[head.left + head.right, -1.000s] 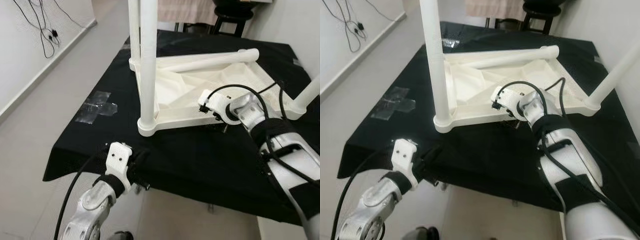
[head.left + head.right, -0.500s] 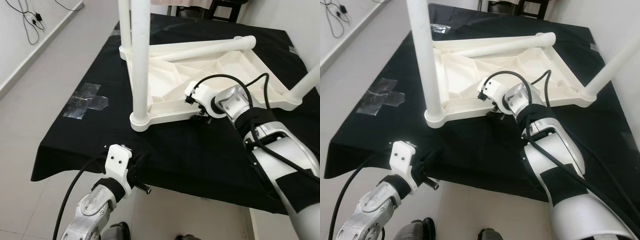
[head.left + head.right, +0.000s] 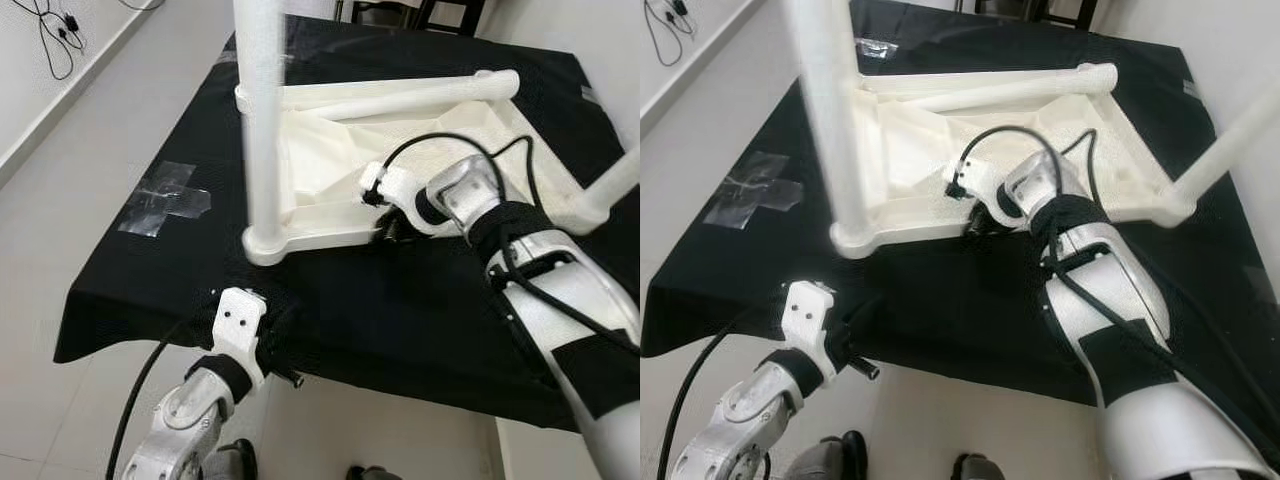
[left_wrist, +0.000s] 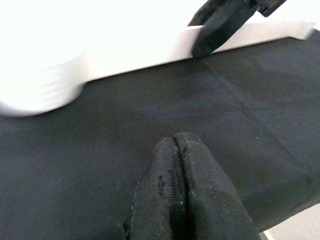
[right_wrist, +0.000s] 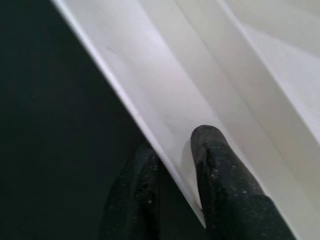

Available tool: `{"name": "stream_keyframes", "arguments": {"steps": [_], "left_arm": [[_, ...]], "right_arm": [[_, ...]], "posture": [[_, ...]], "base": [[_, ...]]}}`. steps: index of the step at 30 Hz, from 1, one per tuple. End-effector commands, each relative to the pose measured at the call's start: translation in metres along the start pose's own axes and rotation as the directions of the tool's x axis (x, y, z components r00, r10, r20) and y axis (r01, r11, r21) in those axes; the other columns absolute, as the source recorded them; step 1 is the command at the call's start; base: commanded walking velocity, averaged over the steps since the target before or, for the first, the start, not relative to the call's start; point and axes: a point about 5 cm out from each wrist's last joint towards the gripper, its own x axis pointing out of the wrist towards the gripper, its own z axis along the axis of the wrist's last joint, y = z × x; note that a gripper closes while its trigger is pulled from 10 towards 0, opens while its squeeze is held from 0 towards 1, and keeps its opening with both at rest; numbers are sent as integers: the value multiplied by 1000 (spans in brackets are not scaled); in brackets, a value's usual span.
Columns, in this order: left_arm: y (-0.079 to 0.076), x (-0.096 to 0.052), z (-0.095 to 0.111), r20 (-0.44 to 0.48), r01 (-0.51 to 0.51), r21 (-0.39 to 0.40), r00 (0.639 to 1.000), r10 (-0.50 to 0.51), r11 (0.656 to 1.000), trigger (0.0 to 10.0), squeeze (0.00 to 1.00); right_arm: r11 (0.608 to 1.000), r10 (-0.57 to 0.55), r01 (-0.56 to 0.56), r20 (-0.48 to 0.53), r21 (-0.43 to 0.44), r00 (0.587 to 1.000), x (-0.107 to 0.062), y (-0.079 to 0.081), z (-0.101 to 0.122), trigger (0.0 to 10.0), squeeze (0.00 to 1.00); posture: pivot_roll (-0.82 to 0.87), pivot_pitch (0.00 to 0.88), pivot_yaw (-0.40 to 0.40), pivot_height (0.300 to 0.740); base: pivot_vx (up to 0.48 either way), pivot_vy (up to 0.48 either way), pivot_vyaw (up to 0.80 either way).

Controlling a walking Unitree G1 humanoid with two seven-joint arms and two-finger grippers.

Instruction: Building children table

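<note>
Feet, a person's by the look of the dark shoes (image 3: 840, 455), are showing on the pale floor (image 3: 60, 200) just below us. Above them we are holding our left gripper (image 4: 177, 165) at the near edge of the worktop (image 3: 400, 310), which is draped in black cloth; its jaws are pressed together with nothing between them, hovering low over the cloth. A little farther in, we are reaching our right gripper (image 5: 175, 165) to the near rim of the children table (image 3: 330, 170), which is lying upside down on the worktop. Our right jaws are clamping that white rim, one finger (image 5: 220, 170) on the inner face and the other beneath on the cloth side. Just to our left of that grip, a white leg (image 3: 262, 120) is standing up from the near corner of the frame. Another leg (image 3: 610, 190) is rising at the right corner, and a loose white leg (image 3: 1000, 88) is lying across the far side of the upturned top. On the worktop, near its left edge, grey tape (image 3: 165, 198) is sticking to the cloth.
</note>
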Motion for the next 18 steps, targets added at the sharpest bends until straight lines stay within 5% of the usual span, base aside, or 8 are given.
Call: {"name": "stream_keyframes", "arguments": {"steps": [1,6,12,14,16,17,18], "left_arm": [[-2,0,-6,-25,7,-7,1000,-7,1000,10000,0],[0,2,-8,-30,6,-2,1000,-6,1000,10000,0],[2,6,-10,-38,15,17,999,-14,1000,10000,0],[2,6,-10,-38,15,17,999,-14,1000,10000,0],[4,7,-11,-40,17,23,999,-16,1000,10000,0],[4,7,-11,-40,17,23,999,-16,1000,10000,0],[5,9,-11,-42,17,30,999,-16,999,10000,0]], "right_arm": [[988,143,-150,175,24,974,3,14,26,0,0],[986,145,-161,228,50,963,12,22,35,0,0],[989,-124,103,209,108,970,35,22,38,0,0],[989,-124,103,209,108,970,35,22,38,0,0],[946,-305,273,197,174,932,42,17,35,0,0],[946,-305,273,197,174,932,42,17,35,0,0],[873,-450,383,195,304,872,45,13,35,0,0]], "posture": [[54,195,-84,740],[50,182,-79,740],[39,160,-65,740],[39,160,-65,740],[42,151,-60,740],[42,151,-60,740],[47,147,-58,740]], "base": [[0,0,0],[0,0,0],[0,0,0],[0,0,0],[0,0,0],[0,0,0],[0,0,0]]}}
